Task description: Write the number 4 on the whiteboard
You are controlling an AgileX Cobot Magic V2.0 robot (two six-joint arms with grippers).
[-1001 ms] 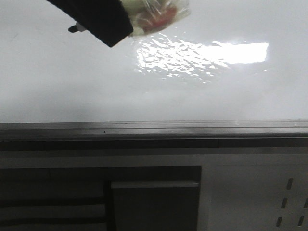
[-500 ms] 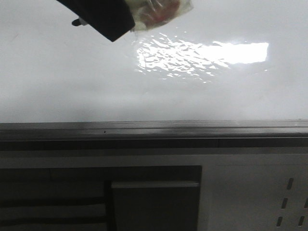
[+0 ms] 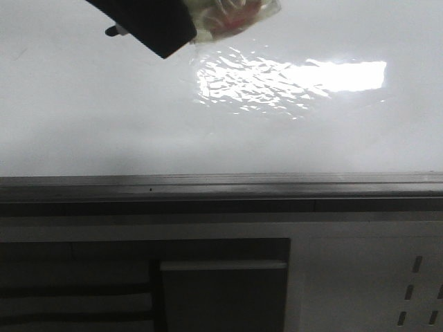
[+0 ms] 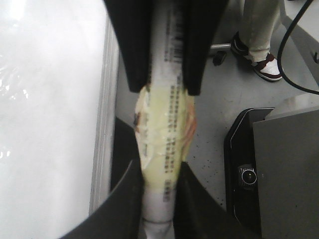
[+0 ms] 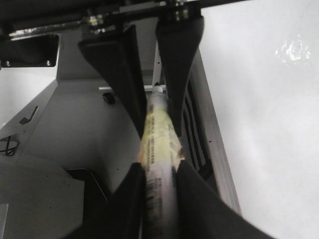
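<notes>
The whiteboard (image 3: 208,131) is glossy white with rippled glare and a grey frame edge (image 3: 221,185). No number 4 shows on it. A white marker (image 4: 169,59) wrapped in yellowish tape (image 4: 167,129) is gripped by both grippers. My left gripper (image 4: 158,167) is shut on one end and my right gripper (image 5: 159,167) on the other. Each shows in the other's wrist view, right (image 4: 167,89) and left (image 5: 157,112). In the front view a dark finger (image 3: 149,24) and the marker's black tip (image 3: 111,30) show at the top edge over the board.
Below the board's frame stands a white perforated panel (image 3: 367,283) with a dark opening (image 3: 221,290). The left wrist view shows a person's leg and shoe (image 4: 261,59), a black device on the floor (image 4: 244,174) and a cable (image 4: 291,45).
In the front view the dark finger, the taped marker and its tip have moved a little up and to the right, farther toward the top edge.
</notes>
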